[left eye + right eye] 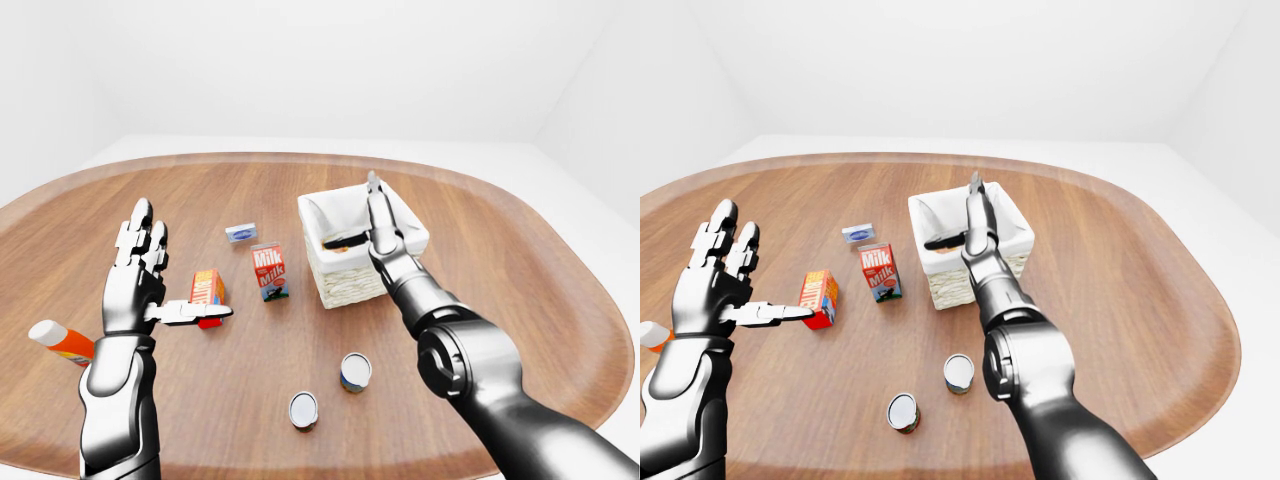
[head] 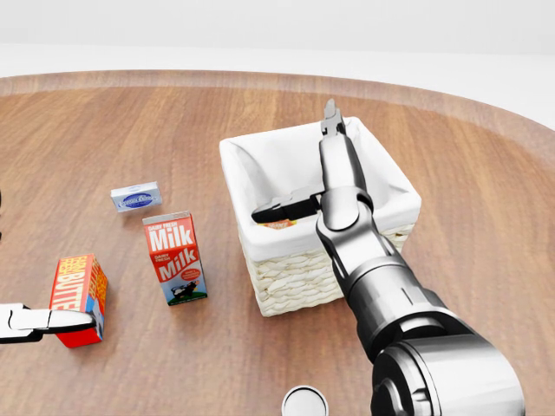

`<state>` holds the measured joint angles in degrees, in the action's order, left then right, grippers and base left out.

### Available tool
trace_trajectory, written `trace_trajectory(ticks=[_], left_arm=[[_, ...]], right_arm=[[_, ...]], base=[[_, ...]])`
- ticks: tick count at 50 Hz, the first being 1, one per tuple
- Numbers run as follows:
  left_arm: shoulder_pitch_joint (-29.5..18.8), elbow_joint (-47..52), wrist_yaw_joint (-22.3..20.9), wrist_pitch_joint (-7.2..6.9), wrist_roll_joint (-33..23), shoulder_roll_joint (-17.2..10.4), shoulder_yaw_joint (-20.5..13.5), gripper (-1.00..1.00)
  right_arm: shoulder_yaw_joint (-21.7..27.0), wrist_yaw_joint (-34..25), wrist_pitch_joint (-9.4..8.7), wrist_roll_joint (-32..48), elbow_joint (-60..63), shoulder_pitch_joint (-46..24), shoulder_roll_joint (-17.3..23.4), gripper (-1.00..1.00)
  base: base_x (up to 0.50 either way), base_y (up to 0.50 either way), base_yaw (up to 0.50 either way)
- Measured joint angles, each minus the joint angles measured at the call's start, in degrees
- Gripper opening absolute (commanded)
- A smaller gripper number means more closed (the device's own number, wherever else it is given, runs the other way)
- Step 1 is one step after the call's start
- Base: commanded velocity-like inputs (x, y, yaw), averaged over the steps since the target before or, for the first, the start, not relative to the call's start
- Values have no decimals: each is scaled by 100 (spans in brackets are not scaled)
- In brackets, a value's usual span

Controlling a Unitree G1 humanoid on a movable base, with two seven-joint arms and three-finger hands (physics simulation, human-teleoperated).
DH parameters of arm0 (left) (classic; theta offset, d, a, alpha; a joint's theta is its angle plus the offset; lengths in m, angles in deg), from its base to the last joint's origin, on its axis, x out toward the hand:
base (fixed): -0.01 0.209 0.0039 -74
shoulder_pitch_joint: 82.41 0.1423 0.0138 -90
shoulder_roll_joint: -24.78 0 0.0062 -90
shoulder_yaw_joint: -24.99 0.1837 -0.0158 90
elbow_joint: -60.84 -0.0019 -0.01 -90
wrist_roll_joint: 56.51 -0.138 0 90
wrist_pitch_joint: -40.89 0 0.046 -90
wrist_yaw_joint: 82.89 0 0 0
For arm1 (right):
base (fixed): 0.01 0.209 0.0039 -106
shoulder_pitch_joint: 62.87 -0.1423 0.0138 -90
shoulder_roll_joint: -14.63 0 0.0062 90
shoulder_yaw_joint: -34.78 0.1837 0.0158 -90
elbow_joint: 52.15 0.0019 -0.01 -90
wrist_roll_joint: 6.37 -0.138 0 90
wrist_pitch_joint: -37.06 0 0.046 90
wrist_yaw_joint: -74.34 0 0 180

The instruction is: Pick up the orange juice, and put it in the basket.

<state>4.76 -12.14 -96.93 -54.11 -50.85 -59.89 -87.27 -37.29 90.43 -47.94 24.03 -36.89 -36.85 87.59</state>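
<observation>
The orange juice carton (image 2: 277,224) lies low inside the white-lined wicker basket (image 2: 286,282), with only a strip of orange showing over the near rim. My right hand (image 2: 314,169) hovers over the basket, open, its fingers (image 2: 332,121) stretched straight toward the top of the head view and its thumb out to the left above the carton. It holds nothing. My left hand (image 1: 150,280) is raised on the left of the left-eye view, open, thumb pointing at the red butter box (image 1: 207,288).
A milk carton (image 2: 175,257) stands left of the basket, and a small blue-and-white box (image 2: 136,198) lies above it. Two cans (image 1: 355,371) (image 1: 303,409) sit toward the bottom of the left-eye view. An orange-and-white bottle (image 1: 60,340) lies at far left.
</observation>
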Motion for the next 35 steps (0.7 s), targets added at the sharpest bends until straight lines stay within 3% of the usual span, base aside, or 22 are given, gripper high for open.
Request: trace_trajectory(ticks=[35], left_arm=[[12, 14, -17, 0, -22, 7, 3, 100]], right_arm=[[-75, 20, 0, 47, 11, -260, 107, 100]], base=[[0, 0, 0]])
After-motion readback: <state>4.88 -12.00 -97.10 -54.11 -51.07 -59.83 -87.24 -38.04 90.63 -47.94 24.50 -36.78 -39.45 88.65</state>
